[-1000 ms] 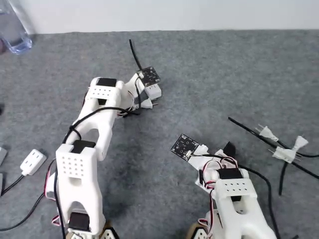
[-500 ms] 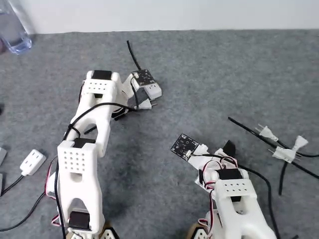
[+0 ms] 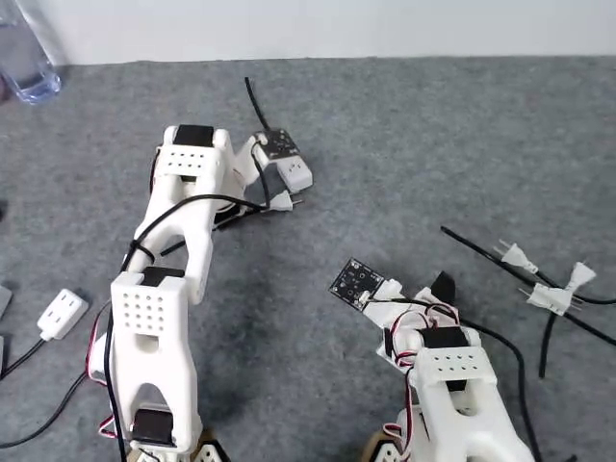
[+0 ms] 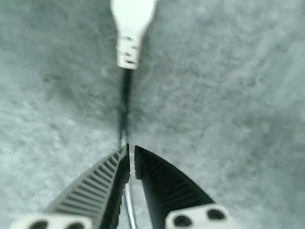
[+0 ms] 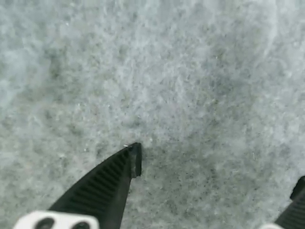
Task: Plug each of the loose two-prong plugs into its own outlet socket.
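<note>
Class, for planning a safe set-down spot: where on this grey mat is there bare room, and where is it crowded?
Free: the far mat between the wall and the loose plugs; also the middle strip between the left arm and right arm. Crowded: the right edge with plugs and cords, and the left edge by the outlet socket.

We find one plug (image 3: 281,201) on the counter (image 3: 404,135) just ahead of the left end effector (image 4: 131,153); a second plug (image 3: 517,257) and a third plug (image 3: 556,295) lie far right, an outlet socket (image 3: 63,313) far left.
</note>
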Motion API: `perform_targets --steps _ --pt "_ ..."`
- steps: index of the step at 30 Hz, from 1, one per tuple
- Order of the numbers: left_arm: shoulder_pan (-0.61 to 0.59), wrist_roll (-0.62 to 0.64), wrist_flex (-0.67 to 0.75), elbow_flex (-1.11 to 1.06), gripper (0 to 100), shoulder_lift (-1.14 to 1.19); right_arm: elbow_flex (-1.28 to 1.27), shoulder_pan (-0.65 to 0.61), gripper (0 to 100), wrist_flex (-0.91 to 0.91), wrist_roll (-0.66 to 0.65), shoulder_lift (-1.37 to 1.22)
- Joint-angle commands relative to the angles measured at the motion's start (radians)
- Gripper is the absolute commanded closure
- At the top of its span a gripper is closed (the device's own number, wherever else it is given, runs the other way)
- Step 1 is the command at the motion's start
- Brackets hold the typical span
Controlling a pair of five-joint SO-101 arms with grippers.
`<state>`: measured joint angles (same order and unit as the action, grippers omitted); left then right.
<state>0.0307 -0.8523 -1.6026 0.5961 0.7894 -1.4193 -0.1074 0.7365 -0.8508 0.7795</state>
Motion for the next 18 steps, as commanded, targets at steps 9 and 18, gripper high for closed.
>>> perform_targets --steps 9,18 --pt "0.003 0.066 0.028 0.056 77 0.0 0.006 -0.008 52.3 -0.025 -0.006 0.008" --pt "-0.023 0.084 0.035 0.162 77 0.155 0.006 -0.008 52.3 -0.025 -0.006 0.01"
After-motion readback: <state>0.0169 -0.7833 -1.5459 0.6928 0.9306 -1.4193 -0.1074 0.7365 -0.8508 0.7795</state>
